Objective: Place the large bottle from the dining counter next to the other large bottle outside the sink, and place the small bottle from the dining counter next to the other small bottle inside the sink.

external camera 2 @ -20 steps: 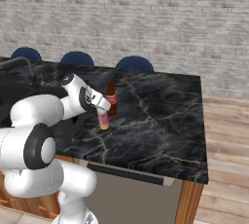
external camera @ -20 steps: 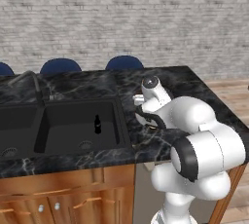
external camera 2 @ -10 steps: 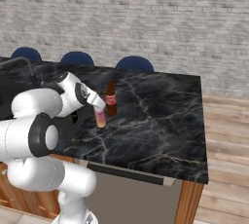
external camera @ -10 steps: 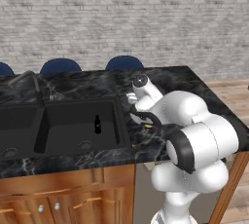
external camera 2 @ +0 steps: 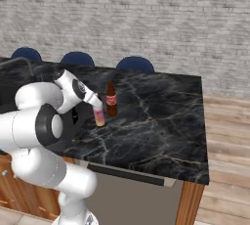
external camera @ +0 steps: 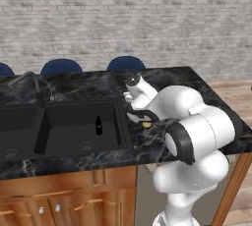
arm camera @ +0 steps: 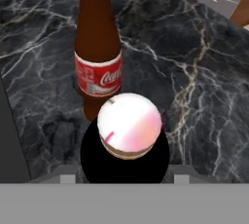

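Right base view: the pincer (external camera 2: 97, 110) grips the pale bottle (external camera 2: 99, 116), which has shifted slightly to the left over the last second and still stands just beside the brown bottle (external camera 2: 112, 100) on the tabletop (external camera 2: 156, 116). Release looks due next.

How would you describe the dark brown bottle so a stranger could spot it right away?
Start at the black marble counter and look just right of the black sink. Two tall bottles are there; the dark brown bottle stands upright on the stone with a narrow neck and red label. Its neighbour, the pale bottle, is whitish-pink and held in the claw.
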